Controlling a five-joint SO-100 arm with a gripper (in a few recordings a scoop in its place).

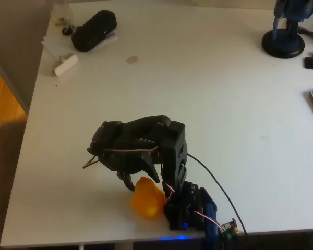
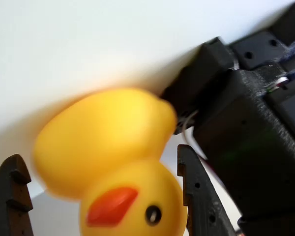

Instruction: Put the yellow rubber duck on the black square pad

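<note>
The white table point(image 1: 224, 120) carries every item in the overhead view; the black robot arm point(image 1: 146, 140) is folded low over the table's near edge, its base standing at the lower middle of the picture with cables trailing off to the right; the bulky black oblong case point(image 1: 94, 30) lies at the upper left, well apart from the arm, with a small white block point(image 1: 65, 63) near it on some paper; a blue stand point(image 1: 284, 36) occupies the upper right corner.

The yellow rubber duck point(image 1: 147, 198) sits on the bare table surface at the near edge, just beside the arm's base and directly under the gripper point(image 1: 138, 179); in the wrist view the duck point(image 2: 108, 152) appears between the two black fingers point(image 2: 196, 196), its orange beak and one eye turned toward the camera, its body blurred; the jaws stand spread, one finger to each side of the duck; the right finger is close against the head, while the left finger stands apart from the body; whether either finger actually presses on the duck cannot be told.
</note>
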